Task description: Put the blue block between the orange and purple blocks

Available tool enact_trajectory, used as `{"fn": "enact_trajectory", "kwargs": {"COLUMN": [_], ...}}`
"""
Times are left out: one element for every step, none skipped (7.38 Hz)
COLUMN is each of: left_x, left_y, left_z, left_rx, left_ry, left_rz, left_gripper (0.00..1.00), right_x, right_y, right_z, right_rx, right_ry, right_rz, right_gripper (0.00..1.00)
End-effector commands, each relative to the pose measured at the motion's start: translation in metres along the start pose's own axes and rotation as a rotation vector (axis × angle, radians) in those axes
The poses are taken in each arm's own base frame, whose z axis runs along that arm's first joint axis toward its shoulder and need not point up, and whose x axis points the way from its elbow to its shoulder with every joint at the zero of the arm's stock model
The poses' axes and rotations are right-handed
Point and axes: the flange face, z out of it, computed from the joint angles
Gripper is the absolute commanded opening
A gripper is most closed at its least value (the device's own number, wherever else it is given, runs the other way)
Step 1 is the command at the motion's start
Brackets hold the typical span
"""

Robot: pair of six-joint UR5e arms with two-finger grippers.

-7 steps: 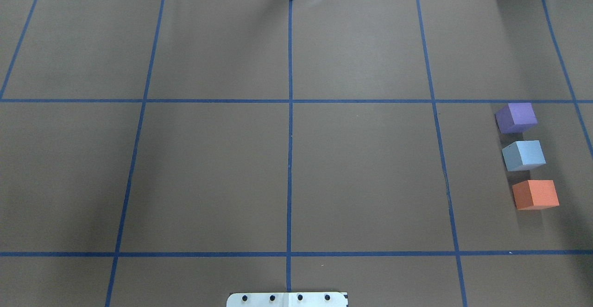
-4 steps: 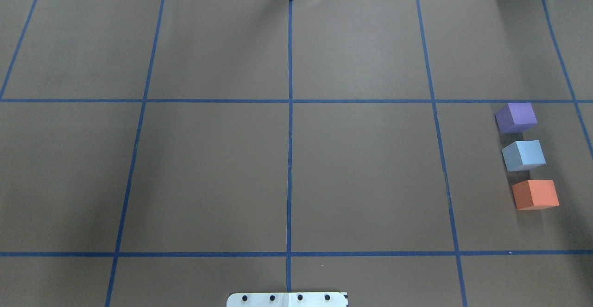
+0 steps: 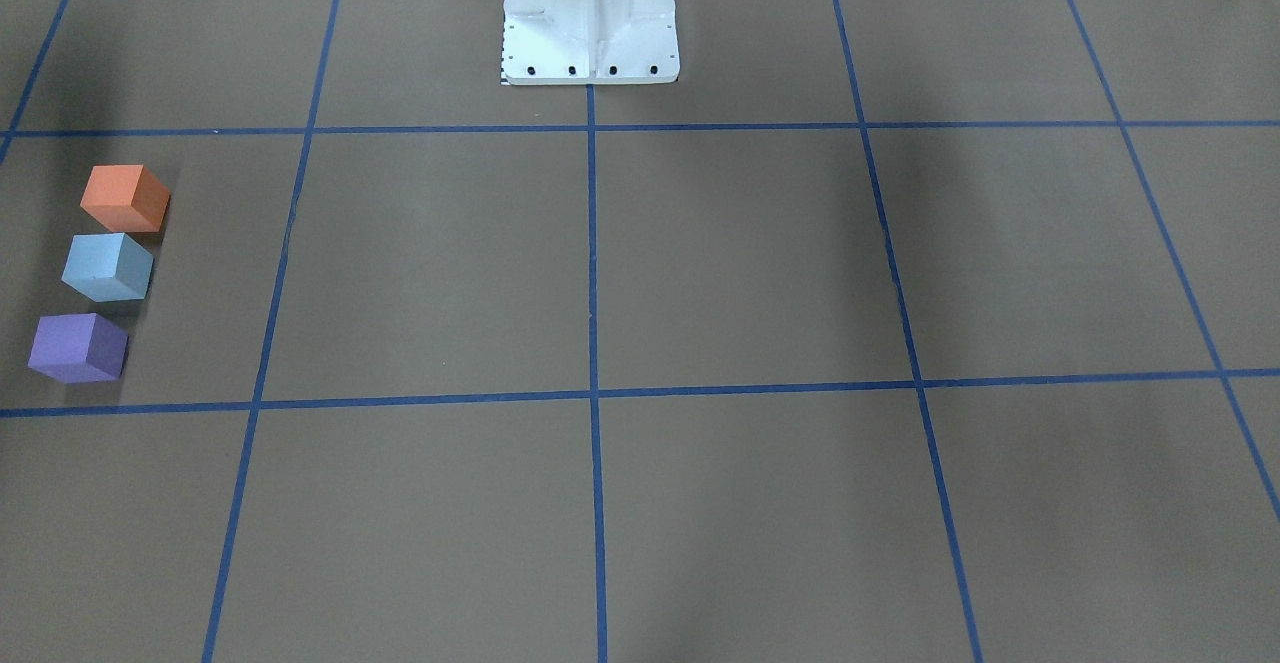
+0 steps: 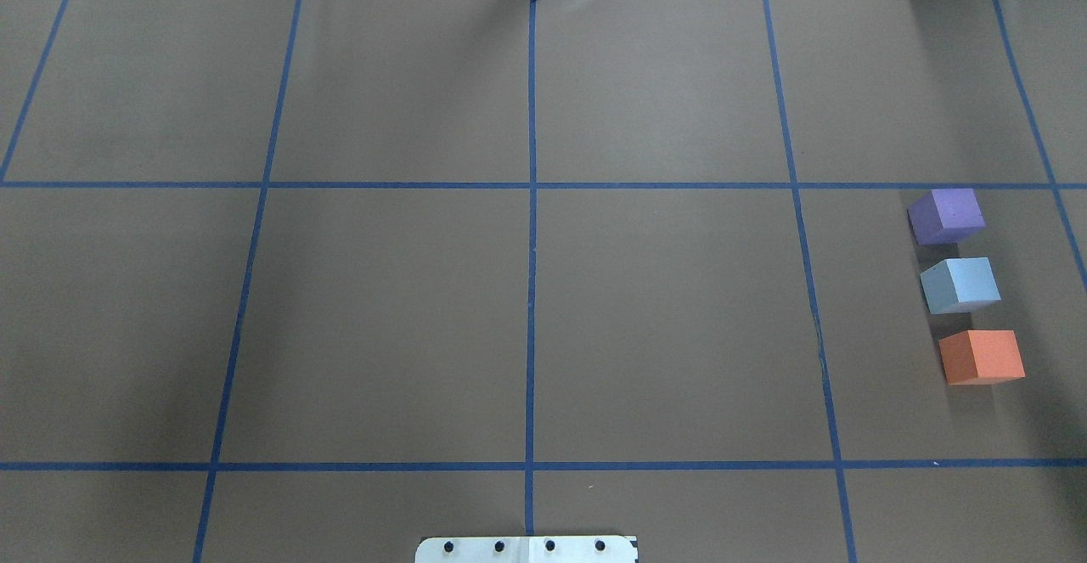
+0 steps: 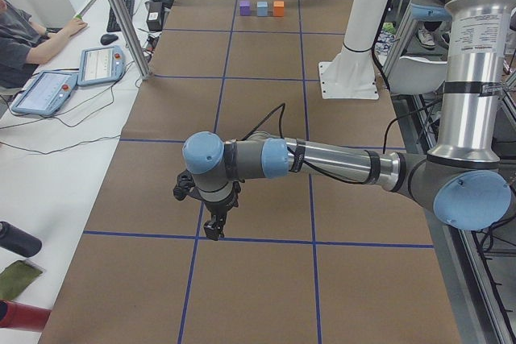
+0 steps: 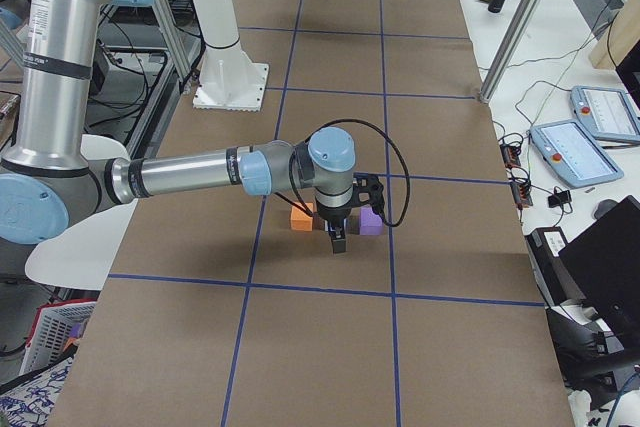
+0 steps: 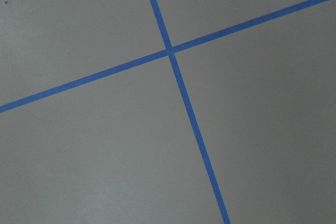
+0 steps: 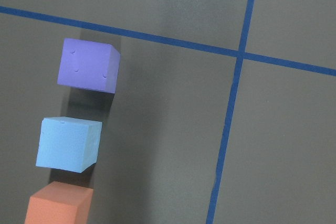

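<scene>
Blocks, three, in one short row on the brown table (image 4: 526, 291) at the robot's right, inside a single square of the blue tape lines (image 4: 532, 232): purple block (image 4: 946, 216) farthest from the robot, blue block (image 4: 960, 284) in the middle, orange block (image 4: 982, 357) nearest. All three rest flat, and narrow strips of bare table separate them, so none touches its neighbour. The row is roughly straight and each block is squared with the tape grid. Task status, judged from the layout: the blue block already sits between the orange and purple blocks, so placement looks complete and nothing obvious is left beyond clearing the arms. Right gripper (image 6: 338, 239): hangs high above the table in the right side view, where it hides the blue block. Its wrist camera looks down on all three blocks and shows no fingers, so whether its jaws are apart or together cannot be told, though the blue block is plainly on the table and not in them. Left gripper (image 5: 214, 230): well apart from the blocks, poised above a tape crossing. It shows only in the left side view, so its jaw state also cannot be told. Robot base (image 3: 590, 18): white, at the table's near edge. Change against the earlier overhead pictures: none visible, all three blocks lie in the same places.
</scene>
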Motion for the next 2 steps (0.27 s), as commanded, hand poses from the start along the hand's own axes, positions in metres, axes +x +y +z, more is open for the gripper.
{"fn": "enact_trajectory", "kwargs": {"left_x": [0.0001, 0.0001], "left_y": [0.0000, 0.0000], "left_z": [-0.0002, -0.0002], "left_rx": [0.001, 0.001], "left_ry": [0.000, 0.000], "left_rz": [0.000, 0.000], "left_gripper": [1.00, 1.00], "right_x": [-0.0003, -0.0007], "right_y": [0.0000, -0.0009], "right_z": [0.0000, -0.0005], "right_rx": [0.000, 0.002], "right_ry": [0.000, 0.000], "right_rz": [-0.001, -0.003], "right_gripper": [1.00, 1.00]}}
